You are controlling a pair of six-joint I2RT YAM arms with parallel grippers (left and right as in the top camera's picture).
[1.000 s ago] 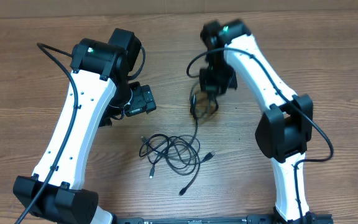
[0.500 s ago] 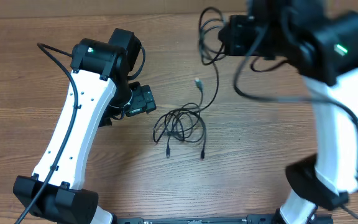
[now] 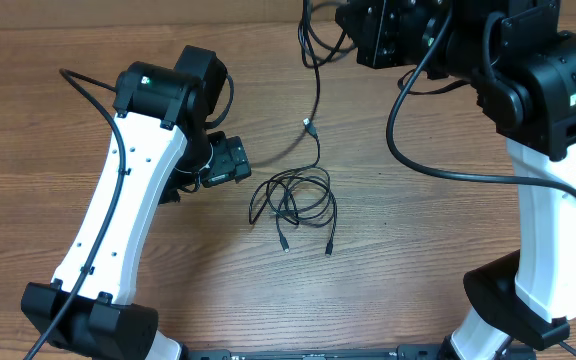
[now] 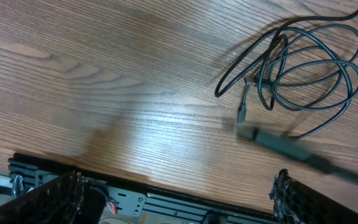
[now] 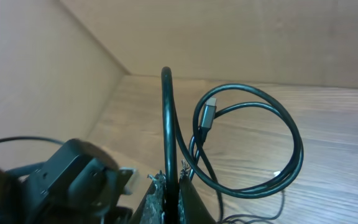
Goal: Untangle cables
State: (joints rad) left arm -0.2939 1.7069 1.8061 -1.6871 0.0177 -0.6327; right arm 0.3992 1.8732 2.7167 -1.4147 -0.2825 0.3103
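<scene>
We judge that the task is begun but far from finished. The right gripper point(image 5: 168, 186) is closed on one strand of the cables point(image 3: 293, 200) and holds it high above the table point(image 3: 418, 230). In the right wrist view this strand makes one round loop above the fingers. From the overhead view the strand hangs down and ends clear of the bundle, so we think it is free now.

The bundle lies on the table between the two arms, a little nearer to the left one. Its loops cross one another many times, and no cable lies apart by itself. What is left, in our judgement, is to put the lifted strand aside, then to separate the others.

The left gripper point(image 4: 176, 180) is wide open and holds nothing. It hangs over bare wood, just beside the bundle.

Now the count. We see two arms and two grippers. We count five plug tips point(image 3: 308, 125): three in the overhead view, one of them on the table at the far side and two at the near edge of the bundle, one more in the loop at the right gripper, and a blurred one at the hanging strand's free end. This means at least three cables. The exact number we cannot tell, because the loops overlap.
</scene>
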